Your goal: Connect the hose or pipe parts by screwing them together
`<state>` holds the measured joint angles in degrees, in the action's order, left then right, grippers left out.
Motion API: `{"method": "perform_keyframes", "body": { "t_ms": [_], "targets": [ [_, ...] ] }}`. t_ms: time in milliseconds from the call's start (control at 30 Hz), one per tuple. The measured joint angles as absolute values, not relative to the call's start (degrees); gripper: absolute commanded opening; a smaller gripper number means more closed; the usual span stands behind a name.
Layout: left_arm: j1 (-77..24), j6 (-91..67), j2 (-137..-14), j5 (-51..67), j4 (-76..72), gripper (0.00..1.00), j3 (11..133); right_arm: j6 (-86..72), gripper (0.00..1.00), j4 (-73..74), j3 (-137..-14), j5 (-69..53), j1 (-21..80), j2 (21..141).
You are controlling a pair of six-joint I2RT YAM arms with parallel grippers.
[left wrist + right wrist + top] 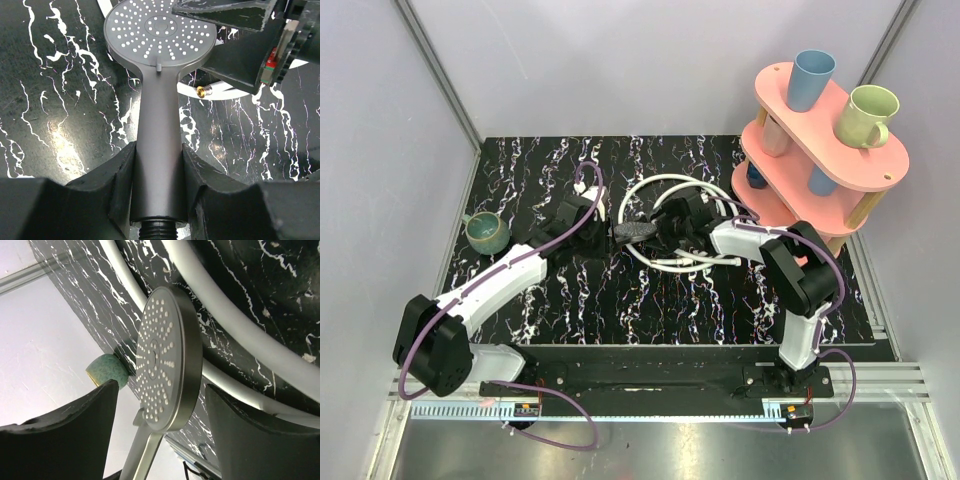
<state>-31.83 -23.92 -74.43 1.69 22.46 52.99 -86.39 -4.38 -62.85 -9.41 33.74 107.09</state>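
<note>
The dark grey shower head (632,230) hangs just above the middle of the black marbled desk (570,300), its handle toward 9 o'clock and its round face toward 3 o'clock in the top view. The left jaws are pinching the straight handle near its lower end. In the left wrist view the handle runs up from 6 o'clock between the two dark fingers (107,182), and its threaded end (160,231) shows just below them. The right jaws stand spread on either side of the round spray face. In the right wrist view one finger (65,435) sits at 8 o'clock of the face and the other at 4 o'clock, each with a gap between it and the rim. The white hose (665,179) lies on the desk in loops around and under the right arm (790,270), at about 2 o'clock from the shower head. A small brass end fitting (203,91) lies on the desk at 4 o'clock of the spray face, apart from the handle. A green mug (485,232) stands near the desk's 9 o'clock edge, and a pink three-tier shelf (880,160) with cups stands at the 2 o'clock corner.
</note>
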Motion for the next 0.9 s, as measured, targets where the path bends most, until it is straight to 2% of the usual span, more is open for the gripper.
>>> {"method": "perform_keyframes", "body": {
  "t_ms": [100, 133, 167, 267, 300, 333, 367, 467, 500, 600, 700, 733, 800, 900],
  "targets": [
    [-31.97, -24.32, -74.41, 1.69, 22.31, 0.00, 52.77, -86.46, 0.70, -5.23, -62.59, -8.60, 33.74, 108.07],
    [-31.99, -24.49, -74.41, 1.72, 22.24, 0.00, 52.77, -86.52, 0.64, -5.37, -62.28, -8.43, 33.74, 108.07],
    [-32.03, -24.62, -74.41, 1.74, 22.15, 0.00, 52.77, -86.80, 0.54, -6.33, -61.56, -8.27, 33.74, 108.07],
    [-32.08, -24.97, -74.41, 1.76, 22.15, 0.00, 52.75, -87.31, 0.40, -7.46, -60.01, -7.77, 33.74, 108.07],
    [-32.10, -25.06, -74.39, 1.93, 22.15, 0.00, 52.75, -87.15, 0.32, -7.64, -59.79, -7.60, 33.74, 108.07],
    [-32.10, -25.12, -74.39, 2.33, 22.15, 0.00, 52.75, -87.29, 0.28, -8.21, -59.59, -7.29, 33.74, 108.07],
    [-32.10, -25.12, -74.39, 2.76, 22.15, 0.07, 52.75, -87.00, 0.25, -8.62, -59.53, -7.07, 33.74, 108.07],
    [-32.10, -25.58, -74.35, 2.96, 22.22, 0.25, 52.75, -87.48, 0.06, -10.13, -59.40, -6.57, 33.69, 108.14],
    [-32.10, -25.56, -74.28, 2.96, 22.26, 0.42, 52.75, -87.53, 0.00, -11.20, -59.16, -6.61, 33.65, 108.18],
    [-32.08, -25.74, -74.06, 3.79, 22.33, 0.66, 52.73, -87.15, 0.00, -14.35, -58.06, -6.92, 33.63, 108.31],
    [-32.21, -26.15, -72.93, 4.54, 22.92, 0.78, 52.73, -85.45, 0.00, -15.66, -57.76, -8.51, 33.63, 108.99],
    [-32.27, -26.17, -72.36, 4.58, 23.49, 0.87, 52.73, -84.79, 0.00, -15.97, -57.69, -9.21, 33.63, 109.06],
    [-32.29, -26.22, -71.18, 4.73, 25.08, 0.91, 52.80, -83.53, 0.00, -17.21, -57.67, -10.81, 33.61, 109.06],
    [-32.29, -26.09, -68.73, 4.56, 28.93, 0.92, 53.45, -81.19, 0.00, -19.73, -57.67, -12.93, 33.56, 109.03]
  ]
}}
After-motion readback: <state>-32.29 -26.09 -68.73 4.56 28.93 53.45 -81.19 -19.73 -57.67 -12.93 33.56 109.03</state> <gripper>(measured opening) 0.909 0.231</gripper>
